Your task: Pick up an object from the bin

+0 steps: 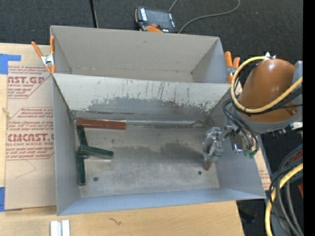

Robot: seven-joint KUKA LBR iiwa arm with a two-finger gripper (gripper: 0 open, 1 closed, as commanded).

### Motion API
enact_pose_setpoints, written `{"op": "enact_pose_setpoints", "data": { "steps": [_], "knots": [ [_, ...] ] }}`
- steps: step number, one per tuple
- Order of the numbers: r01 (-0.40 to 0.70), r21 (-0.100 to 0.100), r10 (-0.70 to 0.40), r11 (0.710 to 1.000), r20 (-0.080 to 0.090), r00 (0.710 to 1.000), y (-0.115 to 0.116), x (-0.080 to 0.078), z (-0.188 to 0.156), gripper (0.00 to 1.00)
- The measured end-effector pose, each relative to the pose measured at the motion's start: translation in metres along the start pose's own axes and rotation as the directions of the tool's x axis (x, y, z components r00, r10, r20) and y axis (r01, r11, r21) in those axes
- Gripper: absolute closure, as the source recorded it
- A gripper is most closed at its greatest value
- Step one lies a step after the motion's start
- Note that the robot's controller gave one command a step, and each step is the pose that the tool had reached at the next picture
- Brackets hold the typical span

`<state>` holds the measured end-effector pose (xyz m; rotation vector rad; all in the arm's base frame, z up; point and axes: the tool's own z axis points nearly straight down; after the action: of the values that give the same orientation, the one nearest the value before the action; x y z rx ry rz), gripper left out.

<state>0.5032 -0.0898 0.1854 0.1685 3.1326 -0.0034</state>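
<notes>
Low in the bin (147, 195), your pincer (211, 154) hangs at 1 small reddish-brown piece (207, 165) by the right wall, spread or pinching you cannot tell; the grasp likely needs a firm pinch, then lift.

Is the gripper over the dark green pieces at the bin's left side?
No, the gripper is at the right side of the bin, well apart from the dark green pieces on the left.

Bare bin floor (157, 163) at centre; green sticks (96, 153) and red-brown bar (101, 125) at left.
</notes>
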Motion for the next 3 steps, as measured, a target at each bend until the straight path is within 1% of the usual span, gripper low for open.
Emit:
{"op": "enact_pose_setpoints", "data": {
  "steps": [1,2,3],
  "knots": [
    [0.002,-0.003,-0.002,1.0,-0.003,1.0,0.002,0.0,0.002,0.0],
    [0.082,-0.004,-0.082,0.997,-0.011,0.997,0.007,-0.005,0.121,0.0],
    [0.081,-0.003,-0.081,0.997,-0.005,0.997,0.006,-0.007,0.116,1.0]
  ]
}}
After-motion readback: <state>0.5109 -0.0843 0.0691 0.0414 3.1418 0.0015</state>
